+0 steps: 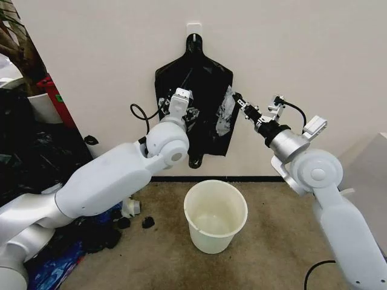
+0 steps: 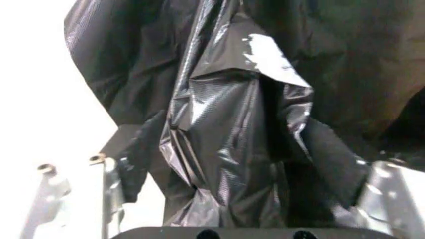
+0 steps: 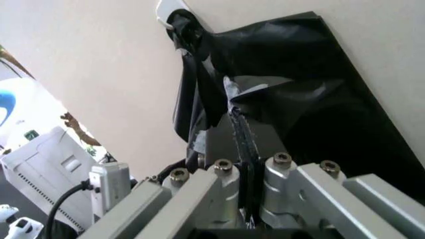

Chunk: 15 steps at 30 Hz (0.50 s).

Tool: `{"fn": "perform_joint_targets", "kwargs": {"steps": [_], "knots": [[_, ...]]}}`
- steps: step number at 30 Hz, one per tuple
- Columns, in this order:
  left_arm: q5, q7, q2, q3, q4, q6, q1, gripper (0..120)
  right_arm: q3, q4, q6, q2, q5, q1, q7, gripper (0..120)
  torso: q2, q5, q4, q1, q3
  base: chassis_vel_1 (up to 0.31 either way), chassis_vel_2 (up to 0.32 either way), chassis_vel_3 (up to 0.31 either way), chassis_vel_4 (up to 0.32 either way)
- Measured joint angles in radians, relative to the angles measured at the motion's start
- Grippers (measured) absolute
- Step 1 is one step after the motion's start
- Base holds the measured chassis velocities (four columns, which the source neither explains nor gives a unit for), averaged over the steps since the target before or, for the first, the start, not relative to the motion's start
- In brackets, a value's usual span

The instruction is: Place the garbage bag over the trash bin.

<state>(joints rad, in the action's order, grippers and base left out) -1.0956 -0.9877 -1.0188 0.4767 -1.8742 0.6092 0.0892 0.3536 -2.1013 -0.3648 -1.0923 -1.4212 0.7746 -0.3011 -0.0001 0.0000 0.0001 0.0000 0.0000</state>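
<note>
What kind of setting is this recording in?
Probably an indoor room corner set up for bin-lining: a white trash bin on carpet, a black bag pack hung on the plain wall, bags heaped at left.

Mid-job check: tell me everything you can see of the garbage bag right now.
The garbage bag is thin, glossy black plastic, crinkled into folds, with bright glare on its creases. It lies against the flat black bag pack that hangs from a white hook on the wall, above the white trash bin. The right gripper pinches one fold edge-on between shut fingers; the left gripper has bunched plastic between its fingers.
</note>
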Motion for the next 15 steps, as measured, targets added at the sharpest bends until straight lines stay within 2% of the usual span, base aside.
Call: {"fn": "perform_joint_targets", "kwargs": {"steps": [1,5,7,8,9,11,12,15], "knots": [[0.000,0.000,0.000,0.000,0.000,0.000,0.000,72,0.000,0.000,0.000,0.000,0.000,0.000,0.000,0,0.000,0.0000,0.0000,0.000,0.000,0.000,0.000,0.000,0.000],[-0.005,-0.001,0.000,-0.001,-0.004,-0.001,0.002,54,0.014,-0.007,0.002,0.009,0.000,0.014,-0.003,0,0.000,0.0000,-0.0001,0.000,0.000,0.000,0.000,0.000,0.000],[-0.005,-0.001,0.000,-0.001,-0.004,-0.001,0.002,54,0.014,-0.007,0.002,0.009,0.000,0.014,-0.003,0,0.000,0.0000,-0.0001,0.000,0.000,0.000,0.000,0.000,0.000],[-0.008,-0.001,0.000,-0.003,-0.006,-0.002,0.004,43,0.021,-0.010,0.004,0.013,0.001,0.020,-0.005,0,0.000,0.0000,0.0000,0.000,0.000,0.000,0.000,0.000,0.000],[-0.008,-0.001,0.000,-0.003,-0.006,-0.002,0.004,43,0.021,-0.010,0.004,0.013,0.001,0.020,-0.005,0,0.000,0.0000,0.0000,0.000,0.000,0.000,0.000,0.000,0.000],[-0.009,-0.003,-0.003,-0.003,-0.007,-0.003,0.005,31,0.024,-0.012,0.006,0.016,0.001,0.024,-0.006,0,0.000,0.0000,0.0000,0.000,0.000,0.000,0.000,0.000,0.000],[-0.009,-0.003,-0.003,-0.003,-0.007,-0.003,0.005,31,0.024,-0.012,0.006,0.016,0.001,0.024,-0.006,0,0.000,0.0000,0.0000,0.000,0.000,0.000,0.000,0.000,0.000],[-0.011,-0.005,-0.005,-0.003,-0.012,-0.004,0.007,19,0.026,-0.013,0.006,0.019,0.003,0.029,-0.007,0,0.000,0.0000,-0.0001,0.000,0.000,0.000,0.000,0.000,0.000]]}}
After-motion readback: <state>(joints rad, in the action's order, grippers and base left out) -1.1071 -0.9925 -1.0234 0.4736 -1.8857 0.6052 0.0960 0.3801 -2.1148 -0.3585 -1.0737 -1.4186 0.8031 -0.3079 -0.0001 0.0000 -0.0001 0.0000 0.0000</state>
